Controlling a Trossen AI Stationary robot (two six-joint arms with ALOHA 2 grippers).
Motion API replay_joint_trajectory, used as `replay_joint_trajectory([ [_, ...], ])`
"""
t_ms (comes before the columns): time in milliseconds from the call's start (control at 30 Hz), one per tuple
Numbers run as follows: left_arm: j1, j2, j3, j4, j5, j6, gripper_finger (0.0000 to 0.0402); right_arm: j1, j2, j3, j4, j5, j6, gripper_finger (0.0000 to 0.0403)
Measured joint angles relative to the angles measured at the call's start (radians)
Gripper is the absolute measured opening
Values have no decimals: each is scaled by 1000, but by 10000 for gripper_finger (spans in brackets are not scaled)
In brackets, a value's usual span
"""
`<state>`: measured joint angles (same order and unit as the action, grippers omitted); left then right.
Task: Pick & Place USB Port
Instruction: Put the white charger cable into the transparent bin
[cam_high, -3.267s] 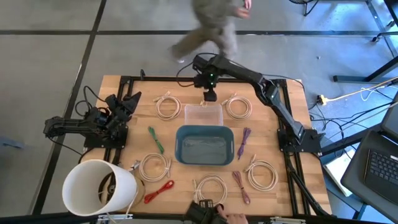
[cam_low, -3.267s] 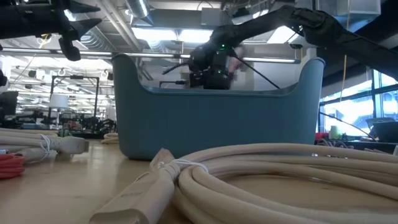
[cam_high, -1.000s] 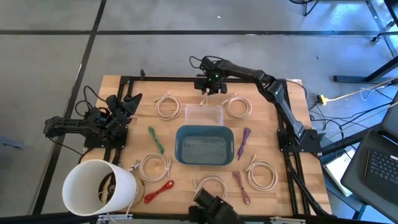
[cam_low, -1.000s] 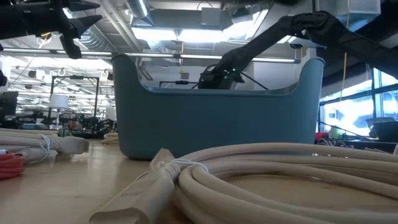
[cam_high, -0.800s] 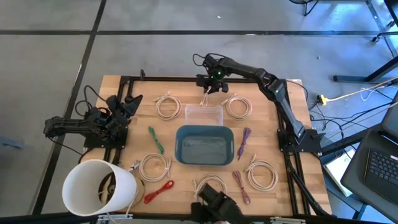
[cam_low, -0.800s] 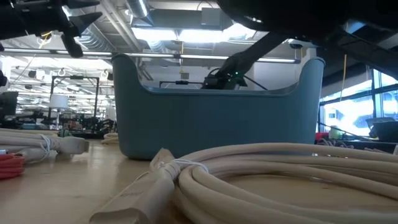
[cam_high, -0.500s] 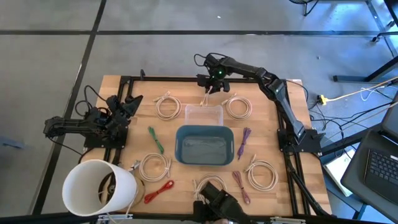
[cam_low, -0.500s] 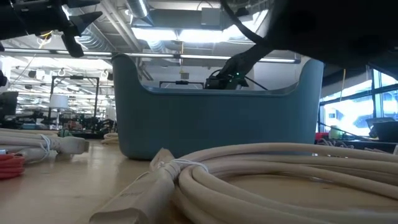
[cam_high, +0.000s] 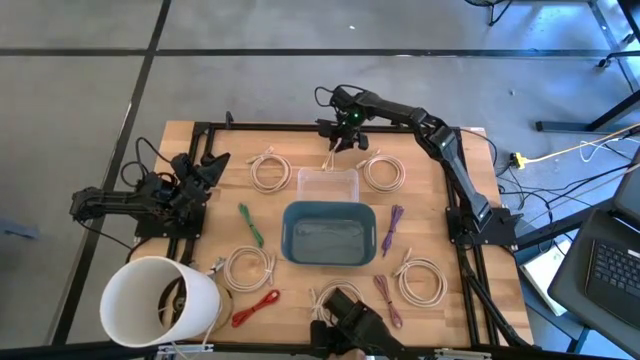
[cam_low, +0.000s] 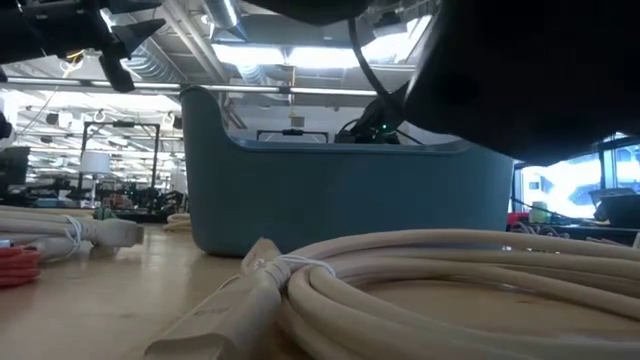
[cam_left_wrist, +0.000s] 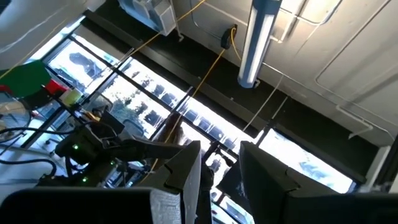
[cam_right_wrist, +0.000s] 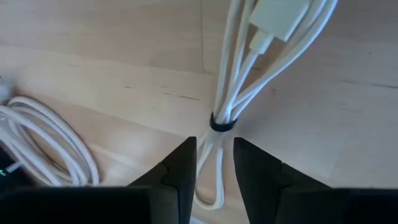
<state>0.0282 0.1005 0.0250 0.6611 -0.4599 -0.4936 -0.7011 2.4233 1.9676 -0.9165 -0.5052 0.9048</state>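
Wooden table (cam_high: 430, 200), blue bin (cam_high: 329, 233) at centre. Left gripper (cam_high: 205, 170) parked at the left edge, fingers slightly apart, empty. Right gripper (cam_right_wrist: 214, 163) over the far edge, open just above a banded white USB cable (cam_right_wrist: 242, 74). Best lifted straight, loops kept clear.

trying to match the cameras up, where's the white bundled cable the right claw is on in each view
High view: white bundled cable at the table's far edge, under the right claw.
Low view: not visible; the blue bin and a dark shape block it.
Left wrist view: not in it; this camera points up at the ceiling.
Right wrist view: centre, its black tie just ahead of the fingers.
Shared landmark: the blue bin, in the high and low views.
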Motion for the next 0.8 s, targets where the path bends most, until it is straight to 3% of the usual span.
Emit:
replay_joint_trajectory([
  [267,0,0,0,-3,-19,0,104,-3,4,0,-9,-33,-17,87],
  [500,0,0,0,-3,-19,1,104,-3,4,0,-14,-18,-68,9],
  [800,0,0,0,-3,-13,1,104,-1,10,2,-30,35,-209,2],
])
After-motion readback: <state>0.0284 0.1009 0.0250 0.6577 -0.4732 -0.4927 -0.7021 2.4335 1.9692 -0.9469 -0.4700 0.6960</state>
